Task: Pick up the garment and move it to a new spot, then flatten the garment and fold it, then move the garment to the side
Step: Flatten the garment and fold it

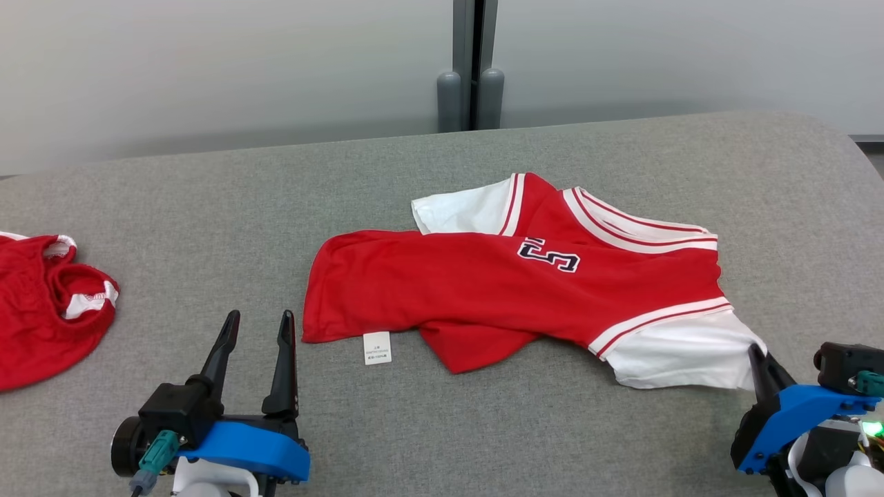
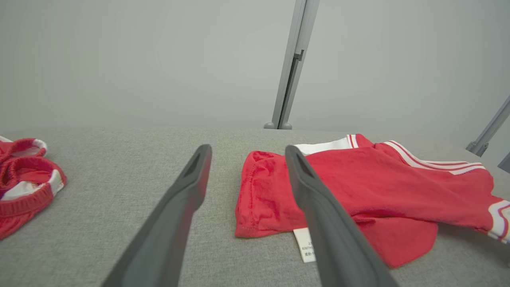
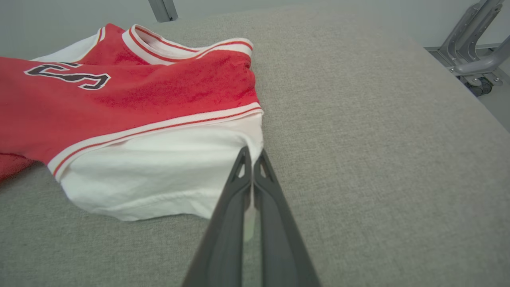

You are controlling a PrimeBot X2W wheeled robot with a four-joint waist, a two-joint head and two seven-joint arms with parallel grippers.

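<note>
**Jersey lies crosswise, right claw pinching its sleeve**

The red garment [image 1: 497, 290] lies in the middle of the grey counter [image 1: 207, 207]. Its long axis runs left to right across the head view, with the hem toward the robot's left and the striped collar [image 1: 642, 231] toward the right and far side. The number faces up. A care label [image 1: 377, 347] sticks out at the near edge.

The right claw [image 3: 251, 155] is pressed closed on the edge of the near white sleeve [image 3: 159, 175]. The left claw [image 1: 260, 317] stands wide and empty, just beside the hem.

A bunched red bundle [image 1: 41, 310] lies at the counter's left, well apart. A grey post [image 1: 471, 69] rises behind the counter.
</note>
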